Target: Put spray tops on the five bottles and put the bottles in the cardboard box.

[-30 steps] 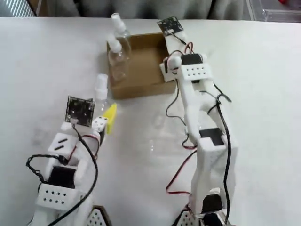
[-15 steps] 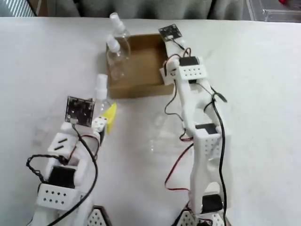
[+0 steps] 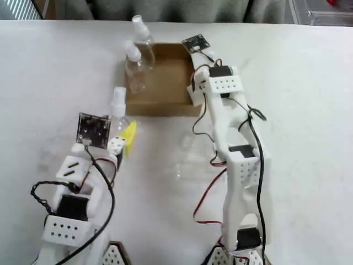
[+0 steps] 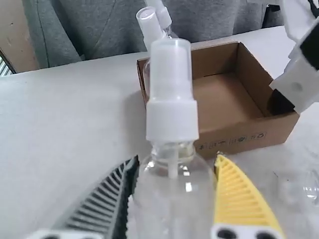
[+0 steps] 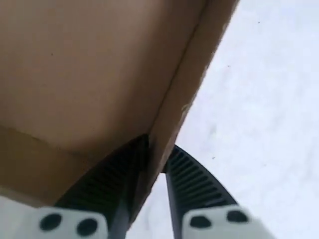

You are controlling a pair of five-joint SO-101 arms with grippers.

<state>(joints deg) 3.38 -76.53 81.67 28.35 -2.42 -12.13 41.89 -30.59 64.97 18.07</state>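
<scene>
A clear bottle with a white spray top stands upright between the black and yellow fingers of my left gripper, which is shut on its body. From above, this bottle is just in front of the cardboard box. Two more topped bottles stand at the box's left wall; I cannot tell whether they are inside it. My right gripper is shut on the box's right wall, one finger inside and one outside. It sits at that wall in the high view.
A clear bottle without a top lies on the white table between the arms, with another faint clear shape nearer the front. The same clear bottle lies close beside the left gripper. Open table stretches to the far left and right.
The right arm has moved a little and slightly turned the box it grips, so the box now sits squarer to the table. The left arm and its bottle have stayed still.
</scene>
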